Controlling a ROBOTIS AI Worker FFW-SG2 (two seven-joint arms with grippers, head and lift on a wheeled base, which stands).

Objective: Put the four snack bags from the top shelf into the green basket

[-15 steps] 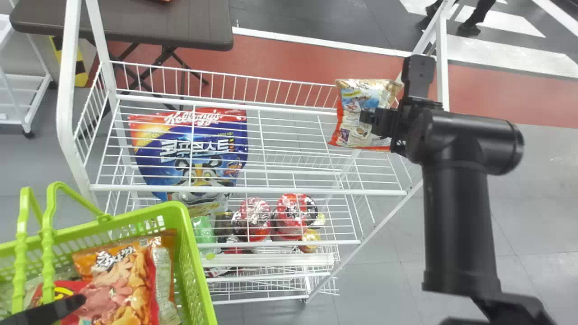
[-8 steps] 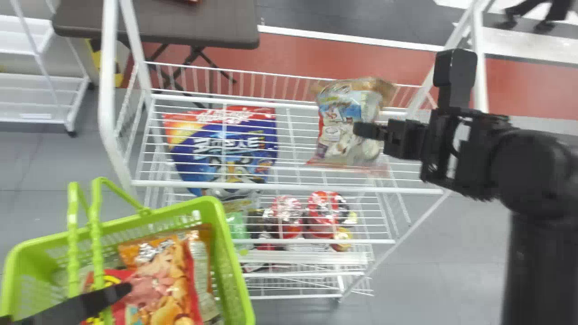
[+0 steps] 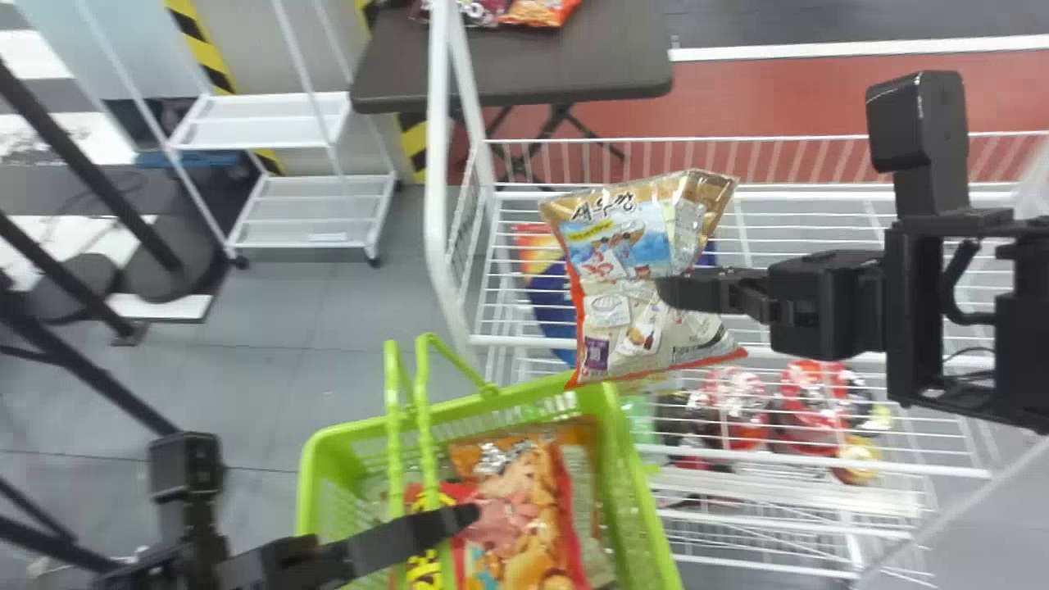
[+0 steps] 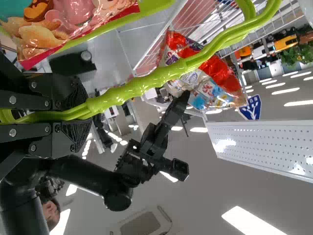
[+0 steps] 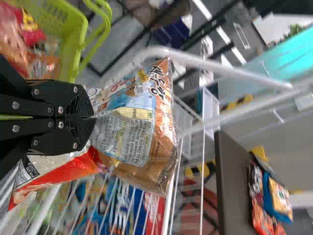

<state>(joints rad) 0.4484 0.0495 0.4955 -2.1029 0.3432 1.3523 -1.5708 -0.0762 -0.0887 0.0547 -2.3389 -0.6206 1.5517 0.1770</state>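
Beige-and-blue foil snack bag (image 3: 610, 307) is pinched in the right black gripper (image 5: 93, 117), over the white wire rack (image 3: 437, 164), near the green plastic basket (image 3: 638, 483). Bag's lower edge could be snagged on the rim if carried across too low — and pulled free, given slick film and a small pinch area. Green plastic handle (image 4: 142, 85) is clamped in the left black gripper (image 4: 80, 115) — basket could be tilted by a bump. Bag could slide out if dropped onto the orange-and-red snack bags (image 3: 516, 524) off-centre.

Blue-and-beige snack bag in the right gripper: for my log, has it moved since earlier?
Yes: in the head view, the bag went left along the white wire shelf.
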